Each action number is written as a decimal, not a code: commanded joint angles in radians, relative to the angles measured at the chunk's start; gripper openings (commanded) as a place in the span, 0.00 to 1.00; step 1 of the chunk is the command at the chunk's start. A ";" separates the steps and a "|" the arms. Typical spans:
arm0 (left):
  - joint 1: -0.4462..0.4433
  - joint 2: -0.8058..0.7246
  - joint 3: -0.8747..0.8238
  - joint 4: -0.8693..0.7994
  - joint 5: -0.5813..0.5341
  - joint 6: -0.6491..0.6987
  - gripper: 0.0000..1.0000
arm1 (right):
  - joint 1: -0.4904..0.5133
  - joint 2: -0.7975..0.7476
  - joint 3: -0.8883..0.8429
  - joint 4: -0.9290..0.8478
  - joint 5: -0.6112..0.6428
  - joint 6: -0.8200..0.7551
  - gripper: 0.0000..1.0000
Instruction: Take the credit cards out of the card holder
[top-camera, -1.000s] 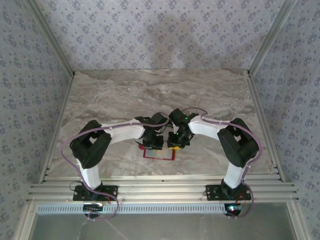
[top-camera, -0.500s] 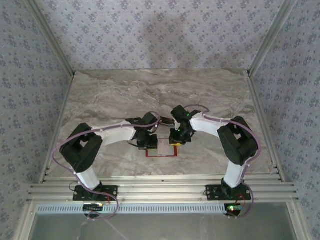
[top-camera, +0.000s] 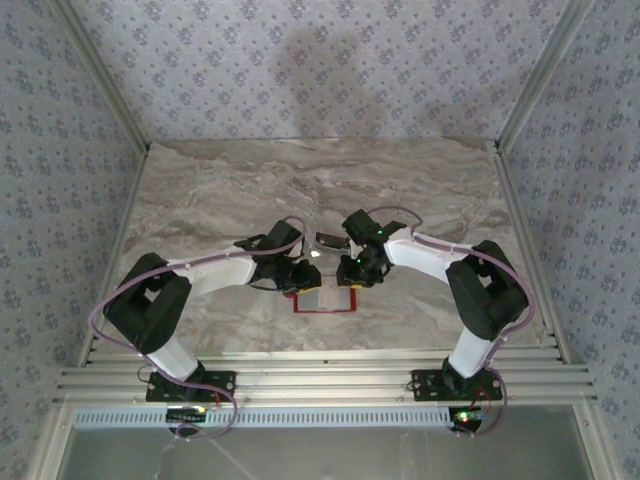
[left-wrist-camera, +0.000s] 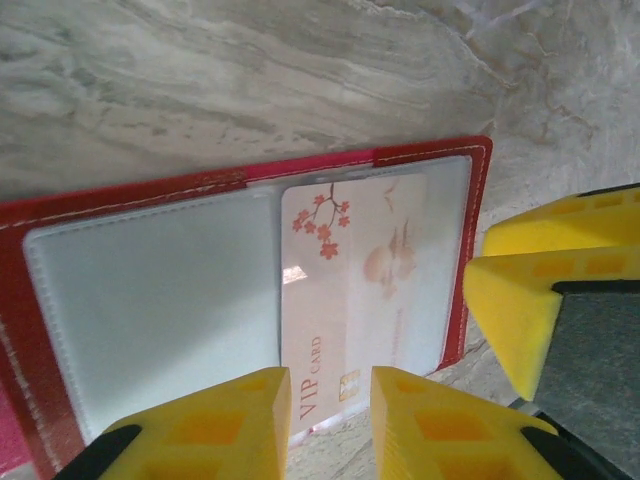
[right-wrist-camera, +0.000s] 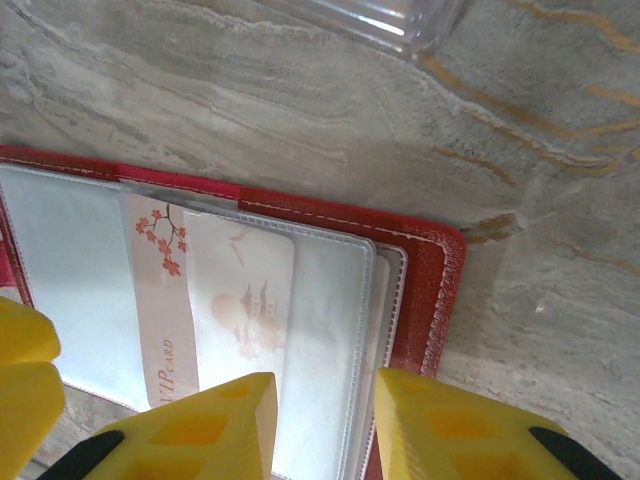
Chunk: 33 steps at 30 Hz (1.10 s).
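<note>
At the near edge, the two arm bases sat bolted to the ribbed aluminium rail (top-camera: 320, 378), the left arm bowing out to the left and the right arm to the right. Both reached inward over the grey-veined marble table (top-camera: 220, 190).

Between them, near the middle of the table, lay the flat red rectangular card holder (top-camera: 323, 308), opened flat with its pale inner face up. Both grippers were bent down at its far side.

The left gripper (left-wrist-camera: 330, 400) had its yellow fingers (left-wrist-camera: 230, 420) a narrow gap apart, gripping nothing. In that gap showed the end of the pale pinkish-white credit card (left-wrist-camera: 350, 270), printed with red blossoms and "VIP CARD". It sat under the clear plastic sleeve (left-wrist-camera: 150, 300) in the right half of the card holder (left-wrist-camera: 300, 165), and its end lay within the holder's edge towards those fingers.

The right gripper (right-wrist-camera: 325, 400) hung just beside the holder's right end, its yellow fingers likewise slightly parted and holding nothing. They were poised over the clear sleeves by the red stitched border.

Just beyond the holder, between the two wrists, a small dark rectangular item (top-camera: 328, 240) lay on the marble; I could not tell what it was. The far wall (top-camera: 320, 70) was covered in floral wallpaper.
</note>
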 joint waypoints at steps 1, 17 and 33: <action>0.012 0.038 -0.013 0.048 0.050 -0.008 0.31 | 0.012 0.046 0.007 0.008 -0.015 0.011 0.32; 0.014 0.094 -0.051 0.153 0.123 -0.016 0.29 | 0.027 0.127 0.003 -0.013 0.037 0.007 0.25; 0.019 0.039 0.008 -0.042 0.042 0.080 0.09 | 0.022 0.119 0.002 -0.036 0.042 0.004 0.25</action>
